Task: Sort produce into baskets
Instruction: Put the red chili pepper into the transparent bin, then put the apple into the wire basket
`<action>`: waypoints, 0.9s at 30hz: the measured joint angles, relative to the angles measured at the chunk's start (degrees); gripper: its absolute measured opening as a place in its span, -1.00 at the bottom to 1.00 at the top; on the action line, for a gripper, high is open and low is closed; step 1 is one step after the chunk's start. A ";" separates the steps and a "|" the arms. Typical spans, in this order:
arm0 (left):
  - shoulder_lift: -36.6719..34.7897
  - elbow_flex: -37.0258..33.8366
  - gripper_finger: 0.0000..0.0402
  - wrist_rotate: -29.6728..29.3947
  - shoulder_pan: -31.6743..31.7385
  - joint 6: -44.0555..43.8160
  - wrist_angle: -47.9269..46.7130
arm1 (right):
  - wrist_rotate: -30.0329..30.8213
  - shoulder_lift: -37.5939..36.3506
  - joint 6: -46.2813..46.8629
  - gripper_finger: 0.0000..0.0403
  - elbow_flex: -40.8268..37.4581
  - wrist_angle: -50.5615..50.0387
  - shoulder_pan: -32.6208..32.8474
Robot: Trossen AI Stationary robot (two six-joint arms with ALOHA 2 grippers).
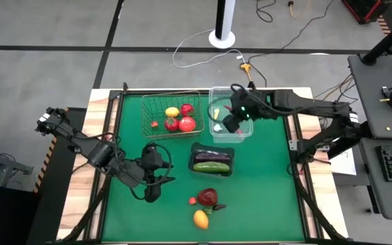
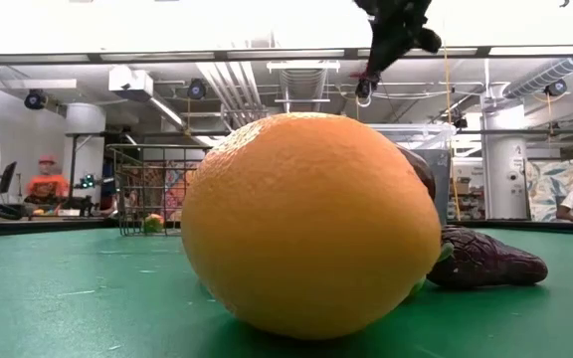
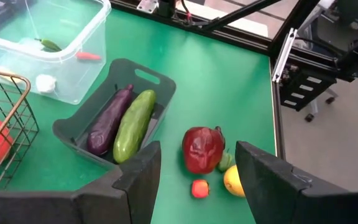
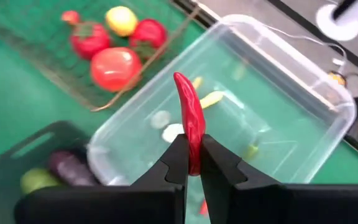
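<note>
My right gripper [image 4: 191, 163] hangs over the clear plastic tub [image 1: 229, 95], shut on a red chili [image 4: 189, 112]. In the tub lie a white garlic [image 3: 45, 82] and small chilies. My left gripper [image 3: 197, 180] stands open above the table's middle, left of the dark tray [image 1: 213, 165], touching nothing. An eggplant [image 3: 109, 118] and a cucumber [image 3: 134, 124] lie in the tray. The wire basket [image 1: 148, 112] holds a lemon [image 1: 172, 112] and red round ones. A dark-red vegetable [image 1: 207, 197], a small red piece [image 3: 199, 188] and an orange fruit [image 1: 201, 218] rest on the green mat. My right gripper pinches one end of the red chili [image 4: 194, 155] between its two fingers. The fingers slant down from the table's right side. The rest of the chili sticks out past the fingertips, along the fingers, lifted clear above the tub.
Green mat lies free to the left and right of the loose produce near the front edge. The table has raised black metal borders [image 1: 101, 136]. In the low view the orange fruit [image 2: 311, 224] fills the foreground; people sit in the room behind.
</note>
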 joint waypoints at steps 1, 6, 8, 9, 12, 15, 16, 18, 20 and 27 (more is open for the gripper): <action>0.00 0.00 -0.05 0.00 0.00 -0.38 -0.01 | -0.12 0.34 0.03 -0.89 0.00 0.07 -1.15; 0.02 0.00 -0.05 0.00 0.00 -1.22 0.01 | -0.37 2.34 -0.67 -0.89 0.00 0.26 -5.12; 0.02 0.00 -0.05 0.00 0.00 -1.41 0.01 | -0.38 2.95 -0.84 -0.89 -0.02 0.26 -5.96; 0.02 0.00 -0.05 0.00 0.00 -1.45 0.01 | -0.39 3.16 -0.92 -0.88 -0.02 0.27 -6.26; 0.02 0.00 -0.05 0.00 0.00 -1.47 0.02 | -0.39 3.56 -0.90 -0.82 -0.02 0.33 -6.88; 0.04 0.00 -0.05 -0.02 0.00 -1.47 -0.02 | 0.02 3.77 -0.26 -0.69 -0.02 0.28 -7.17; 0.04 0.00 -0.05 -0.02 0.00 -1.45 -0.04 | 0.04 3.77 0.06 -0.64 -0.02 0.24 -7.37; 0.04 0.00 -0.05 -0.02 0.00 -1.42 -0.04 | 0.04 3.77 0.64 -0.53 -0.02 0.24 -7.38; 0.04 0.00 -0.05 -0.02 0.00 -1.18 -0.06 | 0.04 3.77 0.66 -0.43 -0.02 0.24 -7.38; 0.04 0.00 -0.05 0.02 0.00 -0.71 -0.06 | -1.70 3.53 3.26 -0.17 0.02 0.14 -7.32</action>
